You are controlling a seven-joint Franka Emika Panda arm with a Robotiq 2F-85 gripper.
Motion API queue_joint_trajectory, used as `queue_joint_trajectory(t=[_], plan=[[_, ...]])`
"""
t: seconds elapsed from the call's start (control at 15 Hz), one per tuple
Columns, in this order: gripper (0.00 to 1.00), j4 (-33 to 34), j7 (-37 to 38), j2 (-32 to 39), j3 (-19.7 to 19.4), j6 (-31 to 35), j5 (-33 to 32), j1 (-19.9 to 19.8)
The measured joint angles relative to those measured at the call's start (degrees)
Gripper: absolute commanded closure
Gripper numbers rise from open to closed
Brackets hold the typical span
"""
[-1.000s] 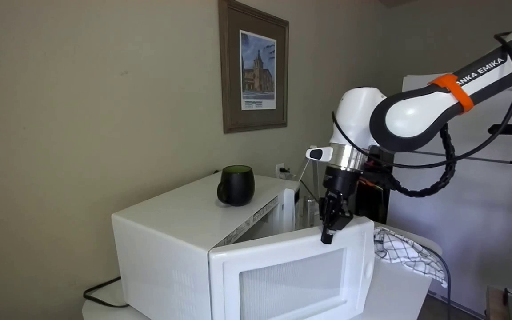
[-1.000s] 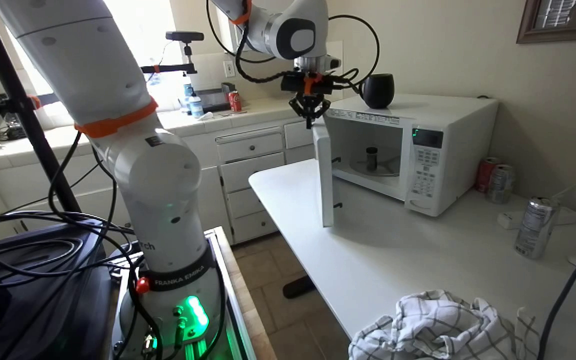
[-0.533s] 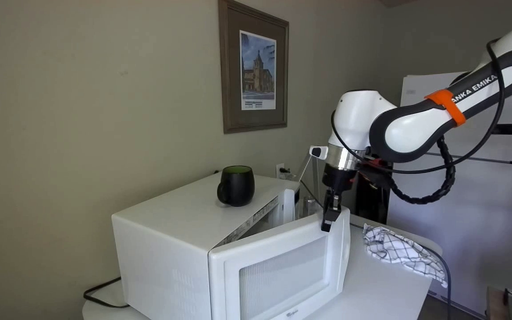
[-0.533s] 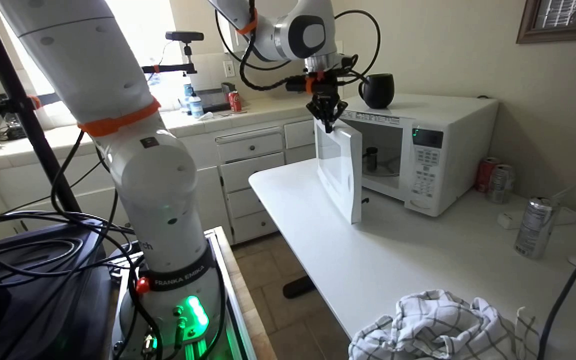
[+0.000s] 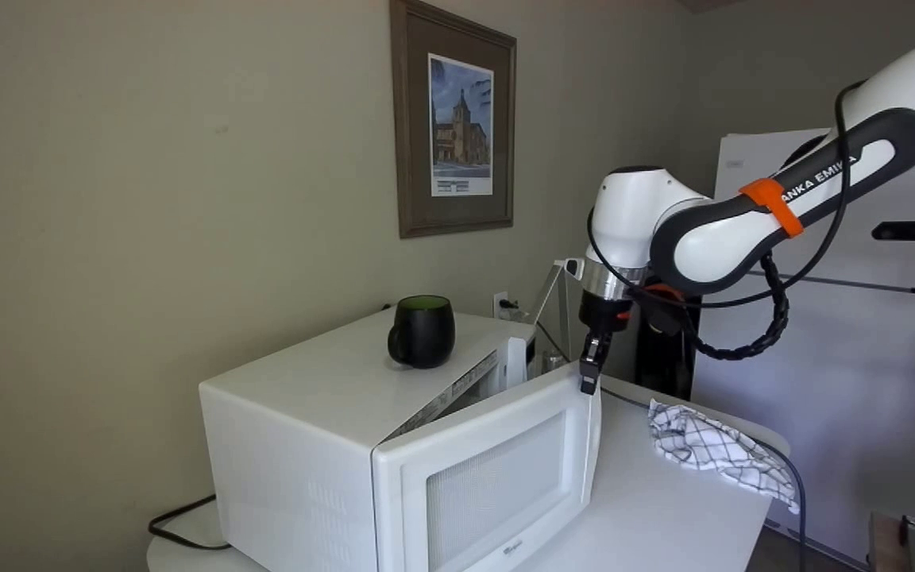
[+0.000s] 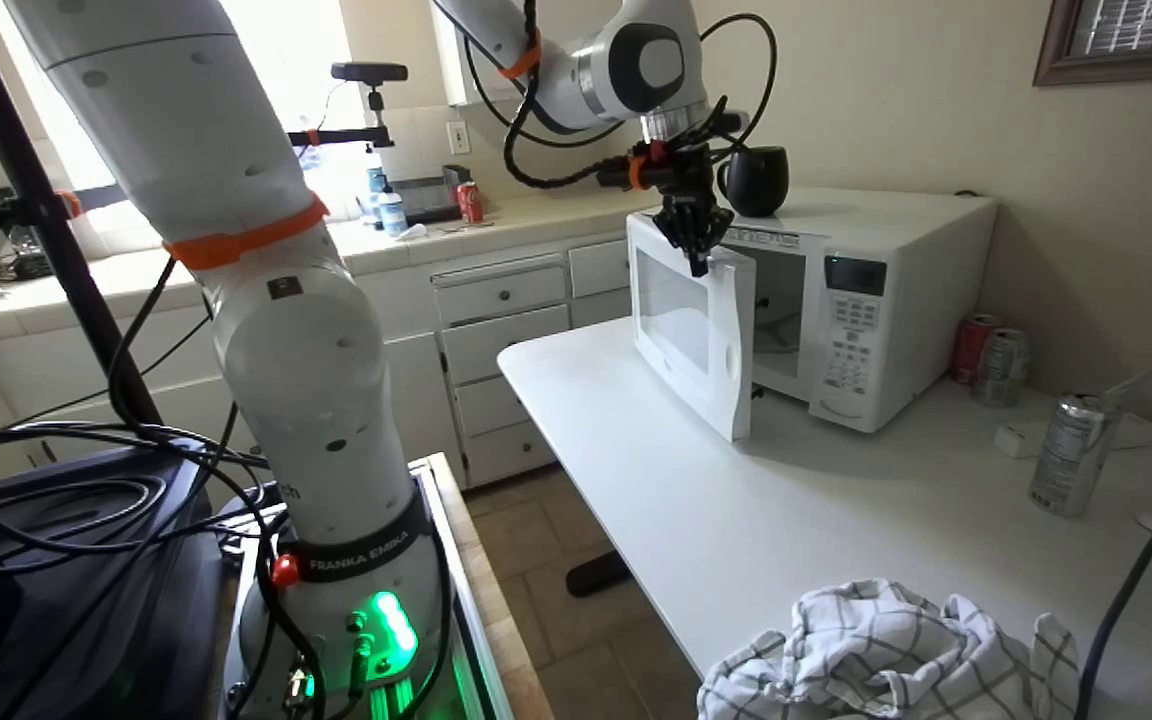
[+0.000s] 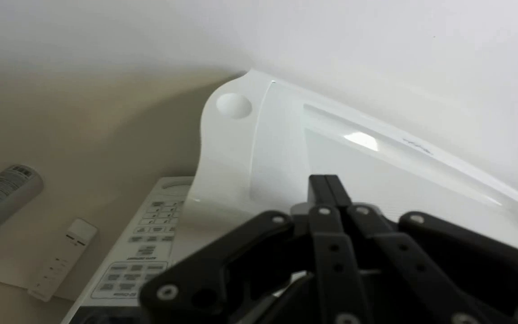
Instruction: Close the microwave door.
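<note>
Microwave door (image 5: 493, 477): ajar, angled out from the microwave (image 5: 322, 397) over the white tabletop (image 6: 796, 520); likely light, stiff, an easy swing.
Gripper (image 7: 329, 189): slim black fingers (image 7: 318, 191) pressed together, nothing between, right at the outer face by the upper free corner, contact too close to call!
Door frame (image 7: 227, 162): glossy white, probably plastic, a bit slippery; best spot for a flat push, no pinch needed, firmer at the finish.
Window (image 6: 674, 310): pale, fine-textured, likely the part to spare.
Dimple (image 7: 234, 105): round, shallow, set in the curved free side.
Mug (image 5: 422, 342): black, round-bellied, green inside, upright atop the microwave.
Dishcloth (image 6: 866, 650): checked, crumpled, soft-looking.
</note>
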Motion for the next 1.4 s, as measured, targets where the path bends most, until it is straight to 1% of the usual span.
queue_joint_trajectory(t=[0.47,0.67,0.87,1.07,1.4], plan=[[1.0,0.0,0.0,0.0,0.0,0.0,0.0,0.3],[1.0,1.3,1.7,0.4,-0.3,0.1,0.0,0.0],[1.0,5.0,3.8,2.2,-0.5,0.4,0.0,-0.3],[1.0,9.7,5.9,5.7,-0.6,0.2,-0.3,-0.3],[1.0,19.0,7.1,12.8,-1.5,-4.7,-0.4,-0.3]])
